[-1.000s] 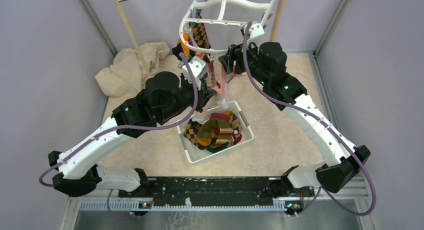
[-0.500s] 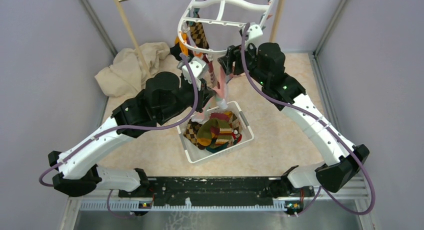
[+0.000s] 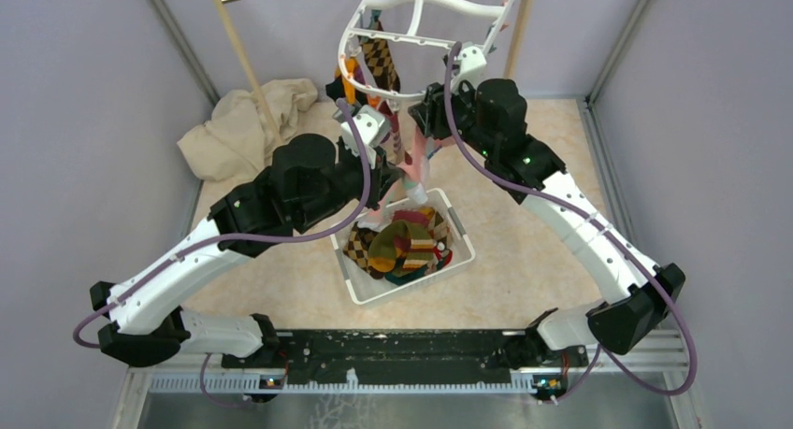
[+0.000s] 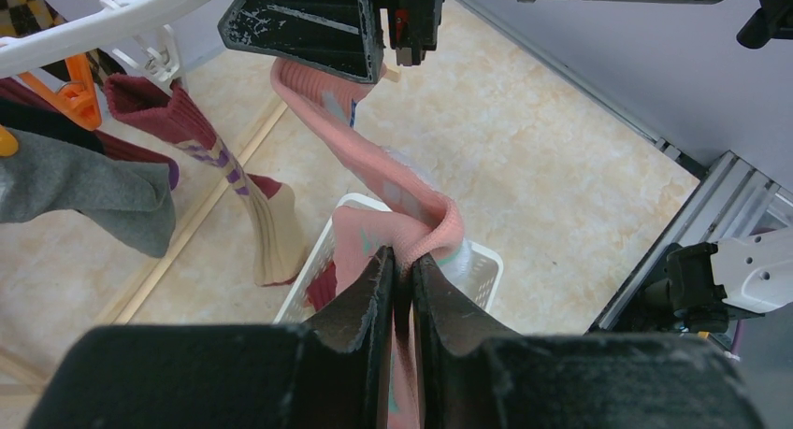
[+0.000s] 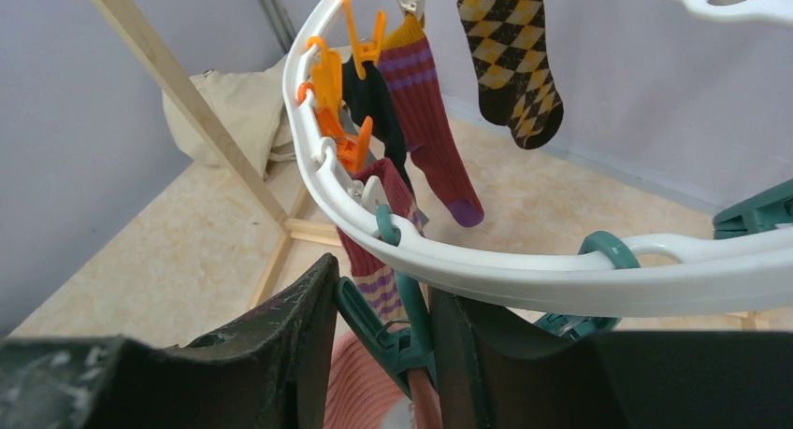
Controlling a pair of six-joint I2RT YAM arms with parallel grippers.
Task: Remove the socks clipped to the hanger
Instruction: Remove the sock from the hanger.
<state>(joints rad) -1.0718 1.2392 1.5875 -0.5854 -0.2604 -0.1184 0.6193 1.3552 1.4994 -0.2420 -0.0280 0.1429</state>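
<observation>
L jaws: clamped hard. Fingertips (image 4: 374,279) pinch a fold of the pink ribbed fabric sock w/ teal marks (image 4: 369,139), no gap showing.
Pink sock: slants up from my L pinch. Top end goes in under my R fingers (image 4: 309,22), lower part hangs over the basket.
R jaws: narrowish, one finger each side of a teal plastic peg (image 5: 388,331) just under the frame rim. The peg fills most of the gap; can't tell if I'm squeezing it. Pink sock cuff is right below that peg, btw my R fingers.
Hanger: white plastic oval drying frame (image 5: 561,261), hung above the worktop (image 3: 505,279) and tilted in the top view. Its rim crosses right over my R fingers.
Clipped on, R wrist view: brown-yellow argyle check sock (image 5: 514,55), maroon sock w/ purple stripes and toe (image 5: 435,139), dark sock (image 5: 374,97) just behind it, orange plastic pegs (image 5: 332,83) alongside on the rim.
Clipped on, L wrist view: maroon-cuffed sock w/ cream foot (image 4: 262,214), grey sock (image 4: 84,186) near it.
Basket: white rectangular mesh basket (image 3: 346,270) on the worktop below the hanger, btw my two arms. Heap of mixed-colour socks (image 3: 402,247) inside.
Far L: crumpled beige cloth (image 3: 238,130) on the worktop at the foot of the wooden pole rack (image 3: 238,50).
</observation>
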